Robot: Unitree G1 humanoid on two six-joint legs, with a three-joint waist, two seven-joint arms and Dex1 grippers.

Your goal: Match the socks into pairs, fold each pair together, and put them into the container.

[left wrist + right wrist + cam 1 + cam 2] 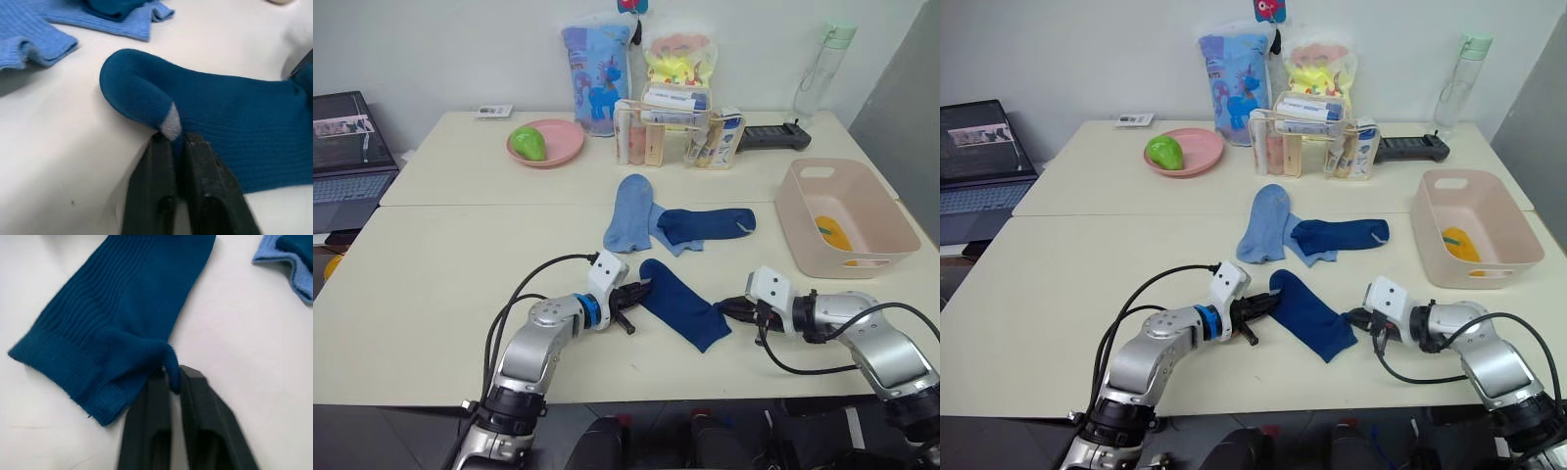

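Stretching between both grippers, the near navy sock [680,302] lies crosswise: left gripper [634,292] pinches its toe, right gripper [728,309] its cuff, well short of the pink basin [891,233].

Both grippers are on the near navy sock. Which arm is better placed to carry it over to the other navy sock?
Left, probably. The left gripper pinches the near navy sock at its toe, the end nearer the other navy sock. The right gripper pinches the cuff, nearer the table's front edge.
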